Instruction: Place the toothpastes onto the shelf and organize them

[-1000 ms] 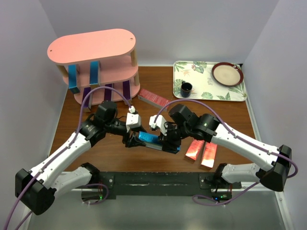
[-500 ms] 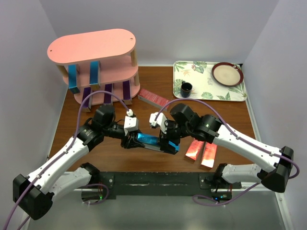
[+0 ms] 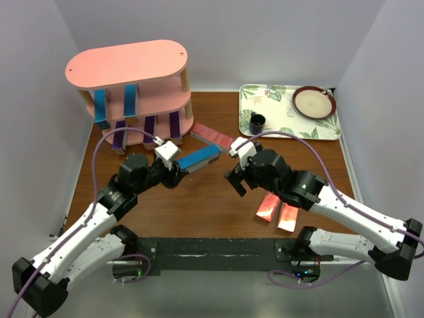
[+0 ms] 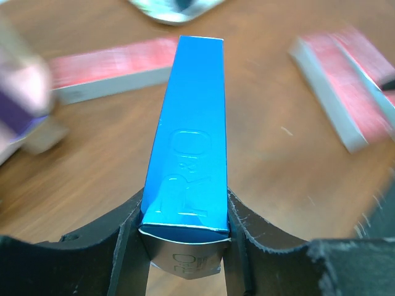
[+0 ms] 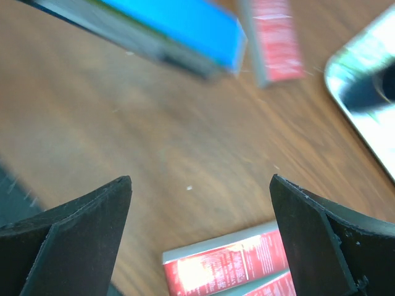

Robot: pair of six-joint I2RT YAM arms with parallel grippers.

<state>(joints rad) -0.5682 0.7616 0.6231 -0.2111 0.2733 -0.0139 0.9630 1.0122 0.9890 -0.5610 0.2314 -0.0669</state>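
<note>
The left end effector [image 3: 173, 172] is clamped on one end of a blue carton [image 3: 200, 158], jaws pressed against its two long sides. In the left wrist view, the carton [image 4: 188, 148] runs straight out from between the black fingers [image 4: 120, 237], its free end pointing straight ahead over the brown tabletop [image 3: 199, 212].

The right end effector [image 3: 234, 181] hovers just right of that carton and apart from it. Its jaws are spread wide and hold nothing. The right wrist view shows wood and red cartons between the two fingers [image 5: 74, 225].

The pink shelf [image 3: 126, 63] stands at the far left. Its middle tier carries two blue cartons [image 3: 101, 107] upright side by side. The bottom tier carries three purple cartons [image 3: 150, 126] in a row.

A red carton [image 3: 212, 136] lies flat on the tabletop just right of the shelf's foot, near the free end of the held carton. Two more red cartons [image 3: 269, 207] lie side by side on the near right, beneath the right arm.

At the far right, a floral tray [image 3: 281, 122] holds a brown-rimmed plate [image 3: 314, 101] and a dark cup [image 3: 257, 122].
</note>
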